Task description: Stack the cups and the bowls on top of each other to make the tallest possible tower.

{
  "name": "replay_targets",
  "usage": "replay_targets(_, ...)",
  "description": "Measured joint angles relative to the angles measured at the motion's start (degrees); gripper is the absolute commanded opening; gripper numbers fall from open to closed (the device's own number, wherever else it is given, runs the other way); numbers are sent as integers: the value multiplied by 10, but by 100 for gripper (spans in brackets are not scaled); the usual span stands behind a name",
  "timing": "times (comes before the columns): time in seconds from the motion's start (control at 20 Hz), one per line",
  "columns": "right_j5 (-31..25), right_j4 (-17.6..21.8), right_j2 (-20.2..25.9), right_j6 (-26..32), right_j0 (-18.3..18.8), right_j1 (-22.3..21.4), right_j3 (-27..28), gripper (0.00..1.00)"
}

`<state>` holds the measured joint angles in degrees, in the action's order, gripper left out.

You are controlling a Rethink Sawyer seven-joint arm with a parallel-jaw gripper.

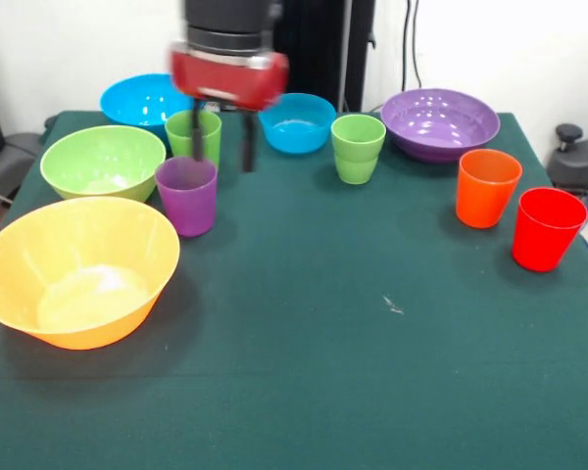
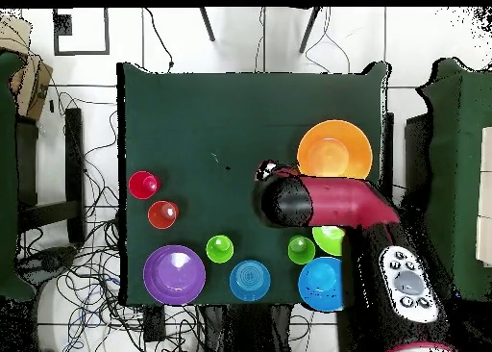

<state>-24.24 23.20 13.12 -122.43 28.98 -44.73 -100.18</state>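
Observation:
My gripper (image 1: 221,149) hangs open and motion-blurred above the table's back left. Its left finger (image 1: 196,147) overlaps a lime green cup (image 1: 193,132), and the purple cup (image 1: 186,194) stands just in front of it. Nothing is held. The orange bowl (image 1: 78,269), green bowl (image 1: 103,162) and large blue bowl (image 1: 142,100) lie to the left. The smaller blue bowl (image 1: 296,122), second green cup (image 1: 358,147), purple bowl (image 1: 439,122), orange cup (image 1: 487,186) and red cup (image 1: 548,227) spread to the right. No tower shows; every piece stands alone. From overhead the arm (image 2: 317,202) hides the gripper and the purple cup.
A dark green cloth (image 1: 353,372) covers the table. Overhead, the orange bowl (image 2: 333,149) lies just beyond the arm's head, and the green bowl (image 2: 329,238) is half hidden under the arm. Cables and chair legs surround the table.

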Motion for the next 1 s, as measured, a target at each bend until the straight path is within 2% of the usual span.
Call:
replay_targets(0.25, 0, -29, -29, -9, -97, 17, 41, 100)
replay_targets(0.5, 0, -64, -57, -20, -161, 36, 80, 100)
replay_targets(0.8, 0, -97, -75, -24, -186, 43, 96, 100)
replay_targets(1.0, 0, -111, -79, -24, -173, 41, 96, 100)
